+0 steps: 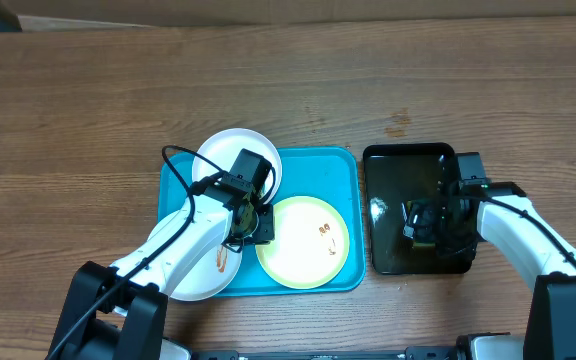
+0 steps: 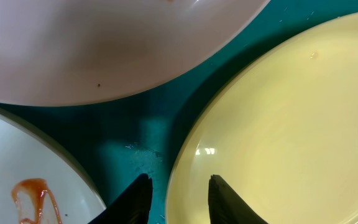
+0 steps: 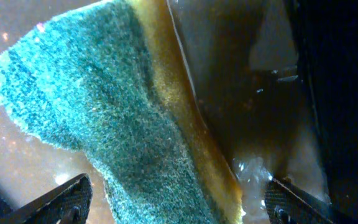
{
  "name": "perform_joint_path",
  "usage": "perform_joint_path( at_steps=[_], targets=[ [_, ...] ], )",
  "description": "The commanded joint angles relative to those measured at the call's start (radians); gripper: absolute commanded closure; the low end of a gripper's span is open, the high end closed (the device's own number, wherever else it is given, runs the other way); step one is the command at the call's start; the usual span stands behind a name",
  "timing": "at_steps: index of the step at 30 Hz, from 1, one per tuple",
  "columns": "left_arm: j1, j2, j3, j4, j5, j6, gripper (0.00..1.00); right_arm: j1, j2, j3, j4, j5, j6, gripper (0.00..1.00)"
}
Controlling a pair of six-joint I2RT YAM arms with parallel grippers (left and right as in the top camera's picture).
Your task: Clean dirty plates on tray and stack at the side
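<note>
Three plates lie on the turquoise tray [image 1: 318,165]: a white plate [image 1: 223,150] at the back left, a white plate [image 1: 200,280] with a reddish smear at the front left, and a yellow-green plate [image 1: 303,245] with small smears. My left gripper [image 1: 258,222] hovers low where the three meet. In the left wrist view it [image 2: 180,186] is partly closed and straddles the left rim of the yellow-green plate [image 2: 278,124], one finger over the tray [image 2: 135,130], the other over the plate. My right gripper [image 1: 420,225] is open, with a green and yellow sponge [image 3: 123,106] between its fingers, untouched.
A glossy black tray [image 1: 393,170] stands right of the turquoise tray, wet inside, with the sponge and my right gripper in it. Brown wood-grain tabletop [image 1: 88,110] surrounds both trays. The back white plate [image 2: 104,43] overhangs the tray's far edge.
</note>
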Motion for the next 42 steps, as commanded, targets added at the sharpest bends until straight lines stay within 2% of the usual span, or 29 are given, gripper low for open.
perform_joint_path(
  at_steps=[1, 8, 13, 15, 16, 17, 18, 19, 23, 24, 25, 26, 28, 32, 40, 41, 42],
  targets=[
    [-0.007, 0.007, -0.007, 0.003, -0.018, -0.013, 0.69, 0.021, 0.008, -0.029, 0.027, -0.001, 0.005, 0.11],
    [-0.007, 0.007, -0.008, 0.003, -0.028, -0.013, 0.72, 0.039, 0.008, -0.029, 0.039, -0.001, 0.005, 0.16],
    [-0.007, 0.007, -0.023, 0.024, -0.028, -0.013, 0.74, 0.039, 0.008, -0.029, 0.06, -0.002, 0.008, 0.25],
    [-0.007, 0.007, -0.035, 0.038, -0.029, -0.013, 0.75, 0.039, 0.008, -0.029, 0.064, -0.002, 0.009, 0.37],
    [-0.007, 0.007, -0.039, 0.045, -0.029, -0.013, 0.75, 0.039, 0.008, -0.029, 0.064, -0.002, 0.008, 0.48],
    [-0.007, 0.007, -0.042, 0.048, -0.029, -0.013, 0.75, 0.039, 0.008, -0.029, 0.063, -0.003, 0.008, 0.75],
    [-0.007, 0.007, -0.042, 0.051, -0.029, -0.013, 0.75, 0.039, 0.008, -0.029, 0.06, -0.008, 0.008, 0.89],
    [-0.007, 0.007, -0.042, 0.055, -0.029, -0.013, 0.75, 0.039, 0.008, -0.029, 0.055, -0.02, 0.008, 0.96],
    [-0.007, 0.007, -0.042, 0.064, -0.029, -0.013, 0.75, 0.038, 0.008, -0.008, 0.027, -0.055, 0.007, 0.96],
    [-0.007, 0.007, -0.042, 0.064, -0.029, -0.013, 0.74, 0.038, 0.008, 0.007, 0.016, -0.051, 0.007, 0.63],
    [-0.007, 0.007, -0.042, 0.064, -0.029, -0.013, 0.74, 0.037, 0.008, 0.021, 0.01, -0.046, 0.006, 0.4],
    [-0.007, 0.007, -0.042, 0.063, -0.029, -0.013, 0.73, 0.035, 0.008, 0.037, 0.007, -0.039, 0.003, 0.32],
    [-0.007, 0.007, -0.042, 0.06, -0.029, -0.013, 0.71, 0.035, 0.008, 0.058, 0.014, -0.009, 0.003, 0.23],
    [-0.007, 0.007, -0.042, 0.059, -0.029, -0.013, 0.7, 0.035, 0.014, 0.061, 0.098, 0.06, 0.004, 0.21],
    [-0.007, 0.007, -0.042, 0.059, -0.028, -0.013, 0.7, 0.036, 0.041, 0.035, 0.18, 0.062, 0.004, 0.23],
    [-0.007, 0.007, -0.042, 0.06, -0.028, -0.013, 0.69, 0.036, 0.044, 0.027, 0.198, 0.062, 0.004, 0.25],
    [-0.007, 0.007, -0.042, 0.06, -0.028, -0.013, 0.69, 0.036, 0.045, 0.021, 0.211, 0.063, 0.004, 0.39]
  ],
)
